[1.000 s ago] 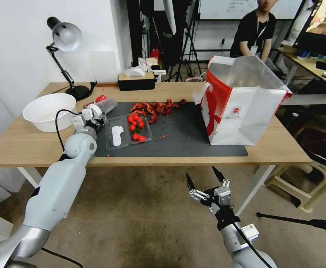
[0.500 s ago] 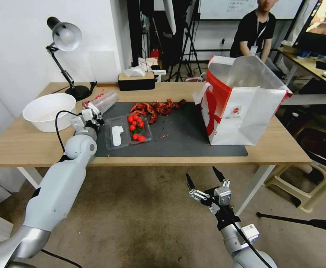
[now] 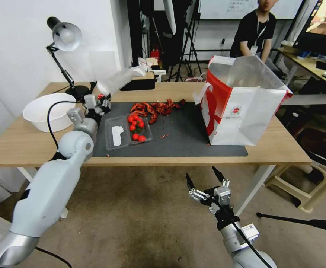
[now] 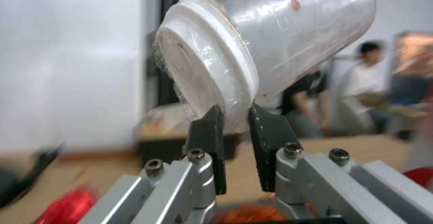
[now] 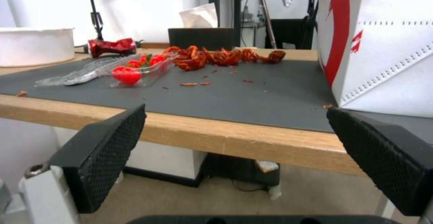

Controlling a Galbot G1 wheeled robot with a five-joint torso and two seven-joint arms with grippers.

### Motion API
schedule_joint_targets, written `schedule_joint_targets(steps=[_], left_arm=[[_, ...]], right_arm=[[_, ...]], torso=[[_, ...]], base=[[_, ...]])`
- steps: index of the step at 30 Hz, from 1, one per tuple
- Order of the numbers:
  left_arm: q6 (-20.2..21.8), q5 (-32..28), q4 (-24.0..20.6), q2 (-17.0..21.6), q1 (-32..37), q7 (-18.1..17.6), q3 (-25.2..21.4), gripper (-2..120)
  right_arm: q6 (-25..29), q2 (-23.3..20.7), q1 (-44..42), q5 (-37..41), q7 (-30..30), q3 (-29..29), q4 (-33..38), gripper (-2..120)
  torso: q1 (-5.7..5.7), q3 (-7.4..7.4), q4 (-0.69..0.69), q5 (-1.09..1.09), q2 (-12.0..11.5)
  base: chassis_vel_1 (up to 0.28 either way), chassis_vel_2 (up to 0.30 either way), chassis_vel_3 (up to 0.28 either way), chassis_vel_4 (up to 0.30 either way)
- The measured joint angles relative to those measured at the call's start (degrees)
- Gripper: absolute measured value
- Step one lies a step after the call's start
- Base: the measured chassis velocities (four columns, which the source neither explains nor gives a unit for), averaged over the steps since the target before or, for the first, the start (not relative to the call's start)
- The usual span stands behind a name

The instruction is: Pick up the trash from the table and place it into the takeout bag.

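Clear plastic cup with white lid, pinched only at the lid rim by the left gripper, aloft and well left of the takeout bag. Could slip or tip loose: thin bite, cup tilted. Seen from the left wrist, fingertips nipping the rim; from the head, the long gap to the bag. Right gripper spread wide, idle below the table edge, near the bag.
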Motion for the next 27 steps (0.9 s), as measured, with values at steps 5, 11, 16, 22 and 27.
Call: schedule_joint_targets(steps=[5, 11, 16, 22, 27], left_arm=[[-5.2, -2.9, 0.5, 1.5, -6.9, 8.1, 6.9, 12], [-6.6, -5.9, 3.5, -0.2, -19.5, 15.2, 17.6, 12], [-7.1, -7.5, 6.5, -2.7, -27.7, 20.0, 22.9, 12], [-7.7, -8.1, 18.7, -10.7, -44.1, 30.8, 36.4, 12], [-8.1, -5.6, 26.7, -15.4, -51.1, 33.7, 42.6, 12]], right_arm=[[0.0, 0.0, -0.2, -0.1, 0.0, 0.2, 0.2, 100], [-0.1, 0.1, -0.4, -0.2, 0.0, 0.4, 0.5, 100], [-0.1, 0.3, -0.5, -0.3, 0.0, 0.6, 0.5, 100], [-0.1, 0.5, -0.7, -0.4, 0.0, 1.0, 0.7, 100], [0.0, 0.7, -0.7, -0.4, 0.0, 1.1, 0.7, 100]], torso=[[0.0, 0.0, 0.0, 0.01, 0.0], [0.02, 0.01, -0.02, 0.01, 0.0], [0.02, 0.0, -0.03, 0.03, 0.0], [0.02, 0.01, -0.01, 0.02, 0.0], [0.01, 0.01, -0.01, 0.02, 0.0]], base=[[0.0, 0.0, 0.0, 0.0], [0.0, 0.0, 0.0, 0.0], [0.0, 0.0, 0.0, 0.0], [0.0, 0.0, 0.0, 0.0], [0.0, 0.0, 0.0, 0.0]])
